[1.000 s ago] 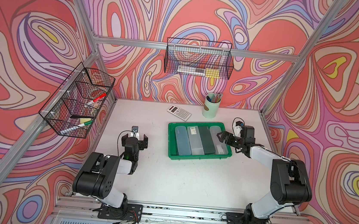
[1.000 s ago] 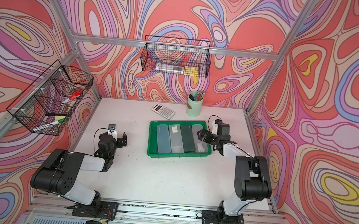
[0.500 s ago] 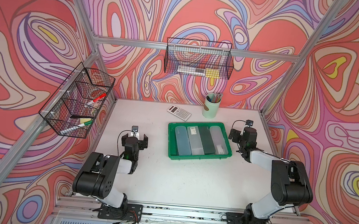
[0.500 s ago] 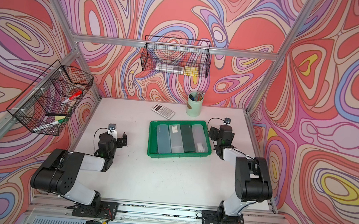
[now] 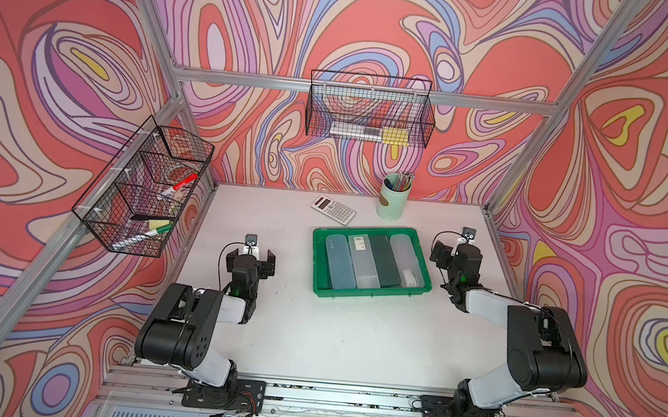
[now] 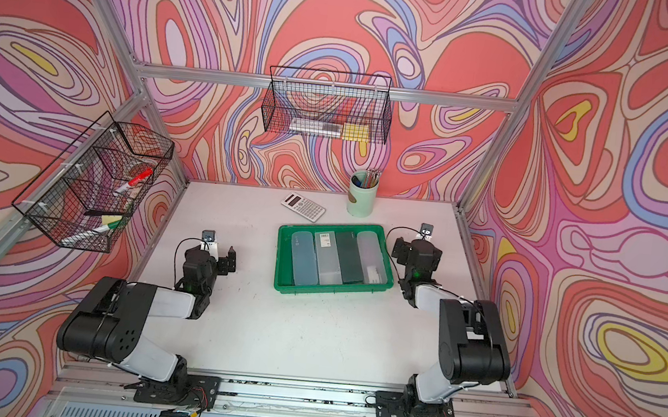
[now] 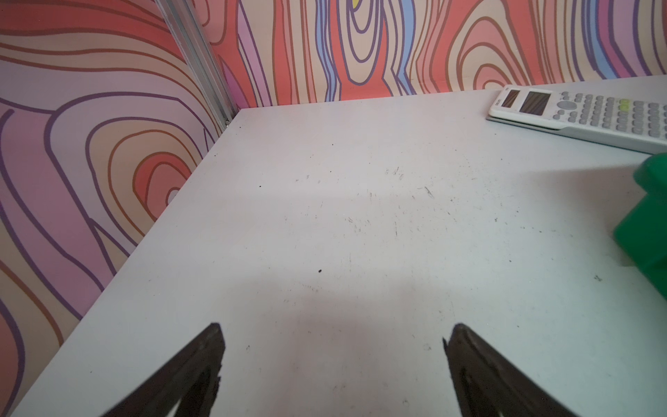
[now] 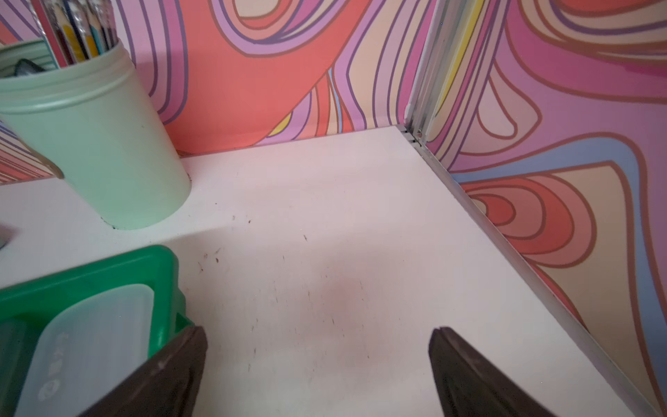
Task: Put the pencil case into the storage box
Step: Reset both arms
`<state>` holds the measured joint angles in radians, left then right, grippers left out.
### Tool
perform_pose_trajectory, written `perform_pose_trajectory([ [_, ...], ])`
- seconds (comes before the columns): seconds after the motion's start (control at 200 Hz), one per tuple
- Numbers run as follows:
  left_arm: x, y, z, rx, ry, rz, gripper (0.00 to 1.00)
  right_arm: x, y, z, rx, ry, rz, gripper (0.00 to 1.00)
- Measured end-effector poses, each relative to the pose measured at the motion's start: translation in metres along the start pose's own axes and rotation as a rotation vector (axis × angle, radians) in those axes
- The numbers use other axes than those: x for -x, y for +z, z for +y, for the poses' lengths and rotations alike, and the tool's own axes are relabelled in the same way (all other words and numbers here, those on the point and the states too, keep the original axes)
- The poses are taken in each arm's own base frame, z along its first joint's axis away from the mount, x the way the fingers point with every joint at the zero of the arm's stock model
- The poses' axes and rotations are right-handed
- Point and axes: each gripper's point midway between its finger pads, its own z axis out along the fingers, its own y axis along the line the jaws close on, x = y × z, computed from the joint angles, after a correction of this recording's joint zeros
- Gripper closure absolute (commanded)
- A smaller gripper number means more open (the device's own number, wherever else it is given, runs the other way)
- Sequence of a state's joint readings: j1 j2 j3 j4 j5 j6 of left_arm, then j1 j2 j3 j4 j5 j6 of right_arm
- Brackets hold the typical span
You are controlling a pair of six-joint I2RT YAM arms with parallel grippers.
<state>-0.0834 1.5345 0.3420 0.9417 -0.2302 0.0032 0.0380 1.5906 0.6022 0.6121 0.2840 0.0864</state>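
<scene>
Over bare table (image 5: 352,345) just right of the storage box (image 5: 370,291): right gripper (image 8: 318,334) spread wide, empty. Well left of the box, left gripper (image 7: 335,326) parted too (nothing between). Inside, against the right wall, frosted pencil case (image 5: 403,256) lying beside three other cases (image 5: 340,260).

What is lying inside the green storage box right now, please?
In the storage box four lie side by side: a blue-grey pencil case, a labelled translucent pencil case, a dark green pencil case and a frosted pencil case. They cover its floor, so anything underneath is hidden.
</scene>
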Motion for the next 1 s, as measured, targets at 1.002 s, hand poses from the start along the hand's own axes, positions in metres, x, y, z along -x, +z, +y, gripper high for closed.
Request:
perform_pose_trajectory([
  [1.002, 0.000, 0.000, 0.000, 0.000, 0.000, -0.001, 0.01, -0.022, -0.005, 0.000, 0.029, 0.009, -0.096, 0.02],
])
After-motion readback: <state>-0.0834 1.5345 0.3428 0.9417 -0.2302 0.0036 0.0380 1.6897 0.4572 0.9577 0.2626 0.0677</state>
